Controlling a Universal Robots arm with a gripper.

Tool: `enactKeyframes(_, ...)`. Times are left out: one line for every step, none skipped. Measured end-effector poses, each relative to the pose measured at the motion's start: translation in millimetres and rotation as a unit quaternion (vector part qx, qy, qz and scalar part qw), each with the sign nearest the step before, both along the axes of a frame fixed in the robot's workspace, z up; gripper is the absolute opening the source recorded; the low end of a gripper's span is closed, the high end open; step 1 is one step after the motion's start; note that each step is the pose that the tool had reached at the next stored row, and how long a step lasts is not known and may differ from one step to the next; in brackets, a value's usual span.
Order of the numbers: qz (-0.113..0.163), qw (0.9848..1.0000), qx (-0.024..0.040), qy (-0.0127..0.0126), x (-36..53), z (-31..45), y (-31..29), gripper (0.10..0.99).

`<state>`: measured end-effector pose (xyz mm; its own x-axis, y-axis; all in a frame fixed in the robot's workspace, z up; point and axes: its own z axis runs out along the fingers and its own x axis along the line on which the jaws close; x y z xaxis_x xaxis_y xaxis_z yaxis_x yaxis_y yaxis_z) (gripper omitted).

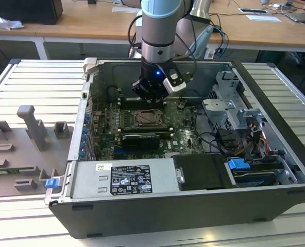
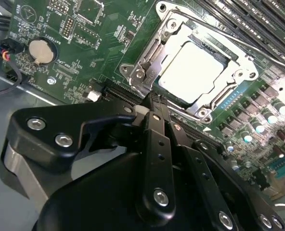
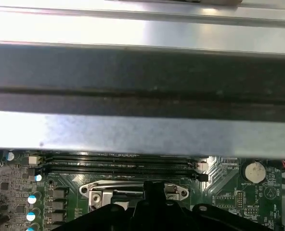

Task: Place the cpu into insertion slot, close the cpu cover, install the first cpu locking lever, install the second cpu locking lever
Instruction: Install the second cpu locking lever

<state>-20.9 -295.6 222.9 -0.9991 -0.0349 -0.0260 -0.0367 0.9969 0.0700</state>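
Note:
The cpu (image 2: 193, 67), with its silvery-grey top, lies in the insertion slot (image 1: 147, 119) on the green motherboard. The cpu cover (image 2: 149, 60), a silvery frame, lies flat around it. A thin lever rod (image 2: 214, 33) runs along one side of the cover; I cannot tell whether it is latched. My gripper (image 2: 152, 101) is shut with nothing between its black fingers. Its tip is right at the socket's edge, by the cover's corner. In the exterior view the gripper (image 1: 151, 100) hangs just above the far side of the slot. In the first wrist view the gripper (image 3: 154, 190) overlaps the cover's frame (image 3: 101, 188).
The open computer case (image 1: 276, 200) walls in the board. Memory slots (image 3: 118, 166) run beside the socket, with the chassis wall (image 3: 142, 72) beyond. A black graphics card (image 1: 138, 139) lies in front of the slot. A drive cage (image 1: 230, 103) and cables stand at the exterior view's right. A coin battery (image 2: 40, 50) sits nearby.

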Motion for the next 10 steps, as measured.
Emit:
enactKeyframes(0.000, 1.0000, 0.0000, 0.0000, 0.0, 8.9, 0.0, 0.106)
enactKeyframes(0.000, 1.0000, -0.0001, 0.0000, 0.0, 17.7, 0.0, 0.106)
enactKeyframes(0.000, 1.0000, -0.0003, 0.0000, 0.0, 26.5, 0.0, 0.106)
enactKeyframes(0.000, 1.0000, -0.0002, 0.0000, 0.0, 27.9, -0.1, 0.106)
enactKeyframes(0.000, 1.0000, -0.0002, 0.0000, 0.1, 27.9, -0.8, 0.106)
enactKeyframes(0.000, 1.0000, -0.0002, 0.0000, 0.0, 28.0, -1.7, 0.106)
enactKeyframes(0.000, 1.0000, -0.0002, 0.0000, 0.0, 28.0, -3.1, 0.106)
enactKeyframes(0.000, 1.0000, -0.0002, 0.0001, -0.1, 28.0, -4.2, 0.106)
enactKeyframes(0.000, 1.0000, -0.0003, 0.0000, -0.1, 27.9, -7.3, 0.106)
enactKeyframes(0.000, 1.0000, -0.0002, 0.0000, -0.1, 27.8, -9.0, 0.106)
